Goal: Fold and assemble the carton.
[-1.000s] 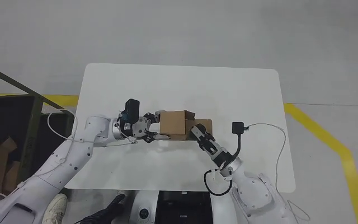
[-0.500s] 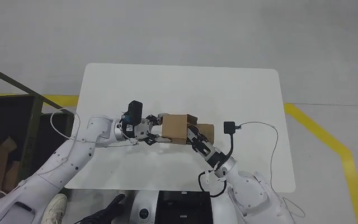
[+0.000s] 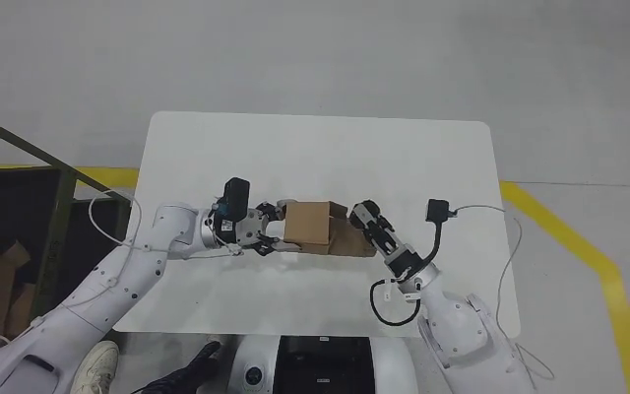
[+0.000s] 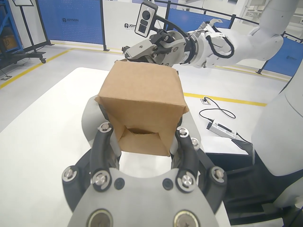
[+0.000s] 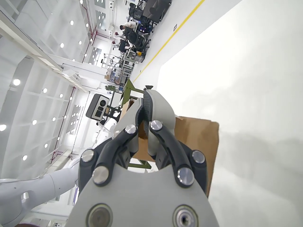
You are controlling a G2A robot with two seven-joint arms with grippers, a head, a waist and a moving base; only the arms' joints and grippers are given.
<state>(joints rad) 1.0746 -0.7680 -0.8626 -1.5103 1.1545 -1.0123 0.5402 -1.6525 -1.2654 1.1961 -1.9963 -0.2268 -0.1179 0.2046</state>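
While the cardboard carton [image 3: 307, 224] is held up above mid-table [image 3: 413, 167], the left gripper [image 4: 139, 121] is clamping its sides and the right gripper [image 5: 143, 112] is pinching an end flap; I am judging it light, crushable, best gripped near creases

- A white rectangular table with rounded corners [image 3: 433, 158] stands on a smooth, pale grey floor [image 3: 295, 59].
- A yellow painted floor line [image 3: 571, 241] shows on both sides of the table and bends at an angle on the right.
- A dark green metal frame bin [image 3: 61, 231] sits just beside the table's left edge, with brown cardboard scraps [image 3: 12, 286] inside it.
- Blue perforated partition panels on black posts [image 4: 71, 24] fence the area, with a white panel between them.
- A black wheeled stand [image 4: 28, 55] stands near the blue panels.
- A grey power adapter with a black cable [image 4: 221, 128] lies on the floor.
- Round ceiling lights [image 5: 16, 82] glow in a white gridded ceiling.
- Dark desks and chairs [image 5: 151, 3] fill the far end of the hall.
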